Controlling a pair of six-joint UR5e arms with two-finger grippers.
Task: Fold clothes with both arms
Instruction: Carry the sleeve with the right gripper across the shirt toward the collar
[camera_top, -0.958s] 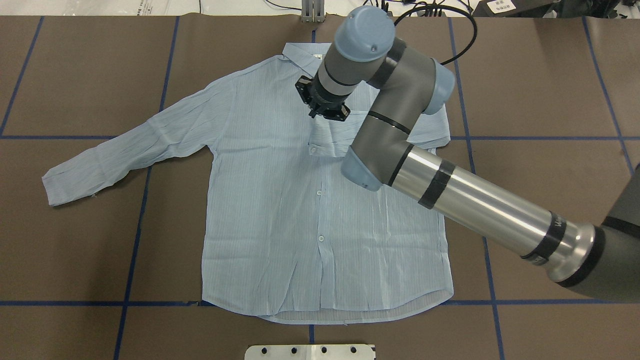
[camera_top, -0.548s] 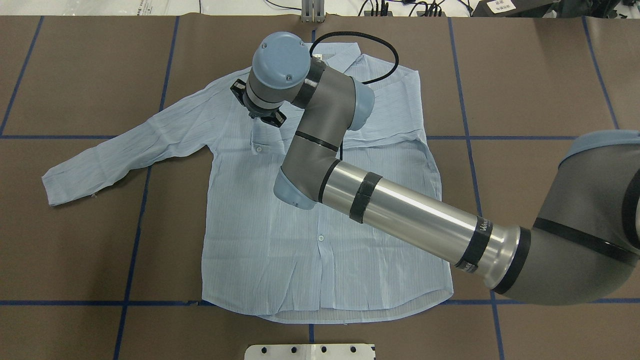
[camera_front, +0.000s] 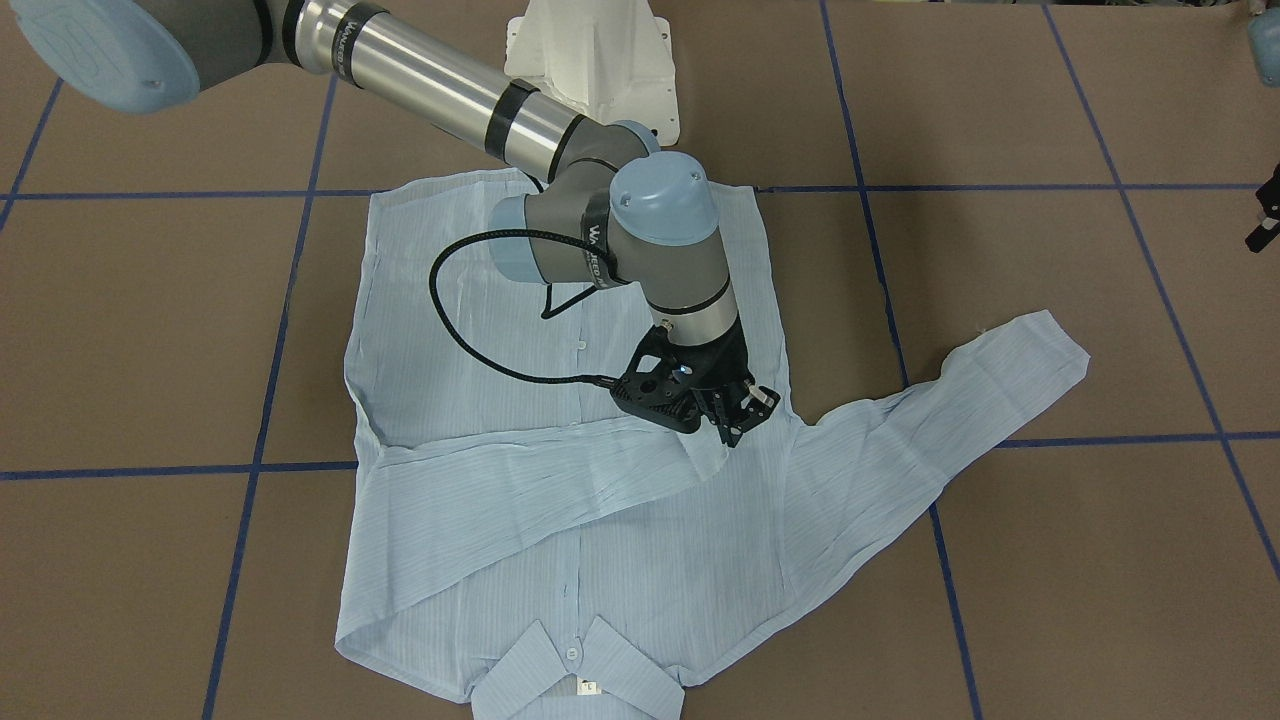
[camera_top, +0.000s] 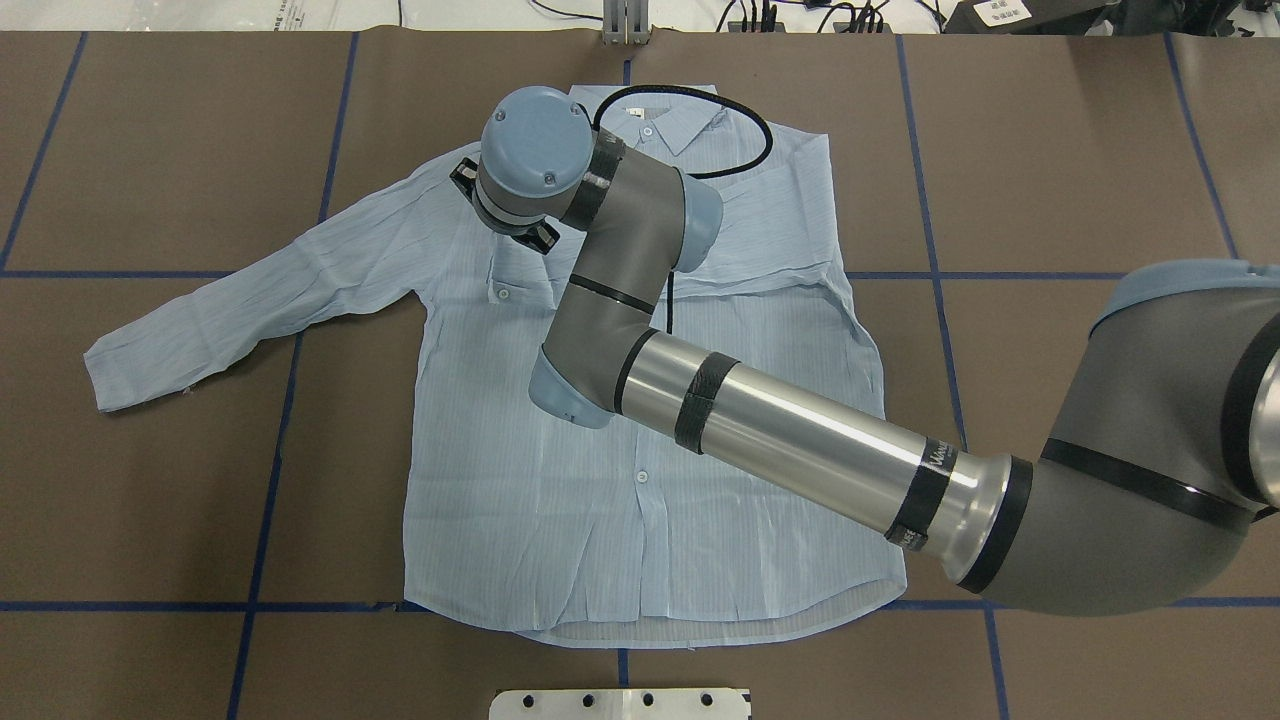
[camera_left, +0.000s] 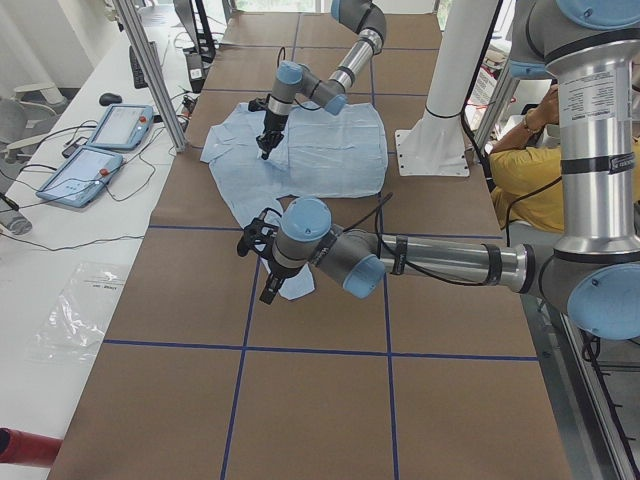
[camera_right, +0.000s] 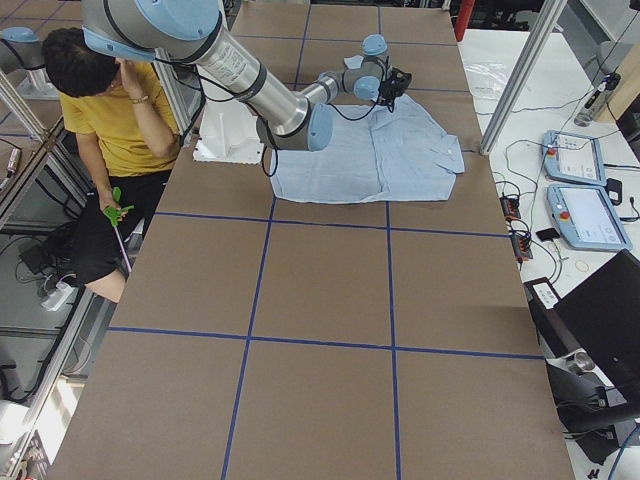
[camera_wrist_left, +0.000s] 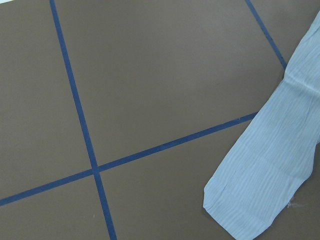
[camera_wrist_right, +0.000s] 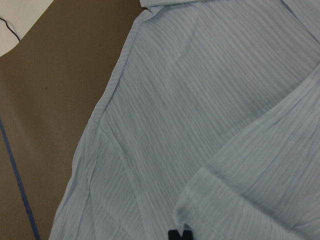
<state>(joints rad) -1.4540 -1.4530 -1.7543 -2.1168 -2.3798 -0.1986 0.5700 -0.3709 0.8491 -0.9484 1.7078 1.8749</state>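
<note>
The pale-blue shirt (camera_top: 620, 450) lies flat, front up, with its collar (camera_front: 580, 670) at the far side from the robot. My right arm reaches over it, and the right gripper (camera_front: 738, 412) is shut on the cuff (camera_top: 505, 285) of the right sleeve (camera_front: 520, 480), which is folded across the chest. The right wrist view shows the cuff edge at a black fingertip (camera_wrist_right: 179, 234). The left sleeve (camera_top: 250, 290) is spread out sideways. My left gripper (camera_left: 262, 288) hovers near that sleeve's cuff (camera_wrist_left: 250, 205); it is open.
The white pedestal base (camera_front: 590, 60) stands at the robot's edge of the table. A seated person in yellow (camera_right: 115, 120) is beside it. Two tablets (camera_left: 95, 150) lie on a side bench. Blue tape lines (camera_top: 270, 450) grid the brown table.
My right arm has swept leftwards in the overhead view, carrying the right cuff from the middle of the chest to near the left shoulder. The sleeve now lies folded across the shirt.
</note>
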